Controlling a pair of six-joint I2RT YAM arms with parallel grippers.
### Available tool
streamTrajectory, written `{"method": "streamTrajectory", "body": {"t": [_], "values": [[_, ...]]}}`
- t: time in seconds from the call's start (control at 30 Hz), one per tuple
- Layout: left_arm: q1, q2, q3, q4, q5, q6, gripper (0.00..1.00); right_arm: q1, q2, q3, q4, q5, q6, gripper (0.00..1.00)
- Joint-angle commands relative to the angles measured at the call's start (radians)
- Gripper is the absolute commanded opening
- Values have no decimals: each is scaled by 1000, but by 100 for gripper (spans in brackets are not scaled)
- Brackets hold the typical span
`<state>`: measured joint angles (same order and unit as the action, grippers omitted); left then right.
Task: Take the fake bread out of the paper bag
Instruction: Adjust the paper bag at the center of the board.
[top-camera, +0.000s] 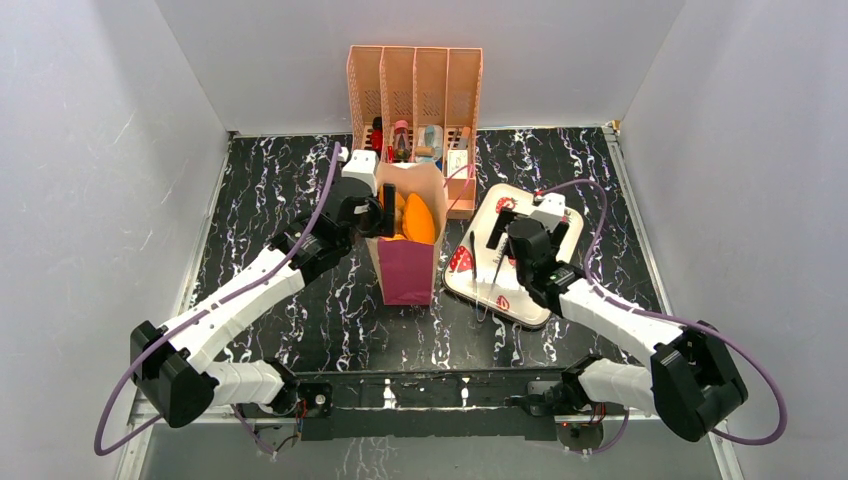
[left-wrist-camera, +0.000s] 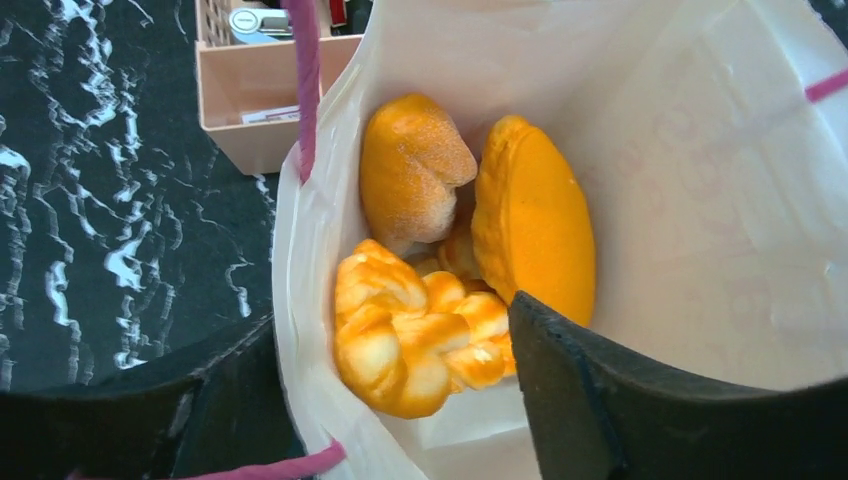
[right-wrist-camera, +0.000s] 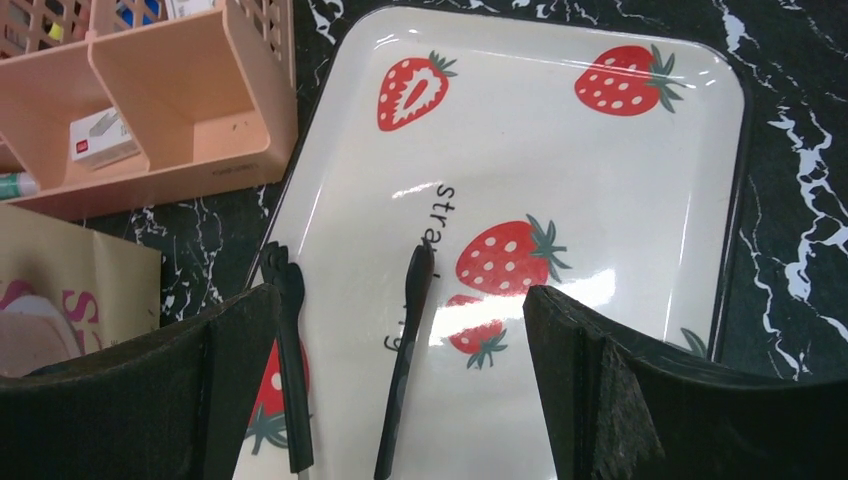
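While the left claw stands open astride the left wall of the paper bag, likely to hold the bag with the bread piled inside, the right claw hovers open over the strawberry tray, probably the landing spot, above black tongs.

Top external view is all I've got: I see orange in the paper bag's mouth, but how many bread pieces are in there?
Observer: At least three in the paper bag: a grainy loaf, a smooth loaf and a glossy twisted piece.
Operator: Is the left gripper on any of them?
Observer: No. The left gripper is open and straddles the bag's wall, with one finger inside and the other outside.
Operator: What's on the tray under the right gripper?
Observer: Below the open right gripper, the tray shows only a pair of black tongs; no bread.
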<state>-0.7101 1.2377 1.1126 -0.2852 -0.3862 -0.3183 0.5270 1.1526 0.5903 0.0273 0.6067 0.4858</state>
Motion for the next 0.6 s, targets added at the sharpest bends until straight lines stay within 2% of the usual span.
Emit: {"method": "streamTrajectory", "body": {"t": [0.0, 0.1, 0.57], "values": [[-5, -6, 15, 5, -49, 73, 50, 60, 0, -11, -21, 54, 37, 92], [-4, -13, -1, 28, -65, 94, 0, 106, 12, -22, -50, 84, 59, 92], [-5, -66, 42, 95, -183, 283, 0, 301, 146, -27, -100, 163, 179, 93]]}}
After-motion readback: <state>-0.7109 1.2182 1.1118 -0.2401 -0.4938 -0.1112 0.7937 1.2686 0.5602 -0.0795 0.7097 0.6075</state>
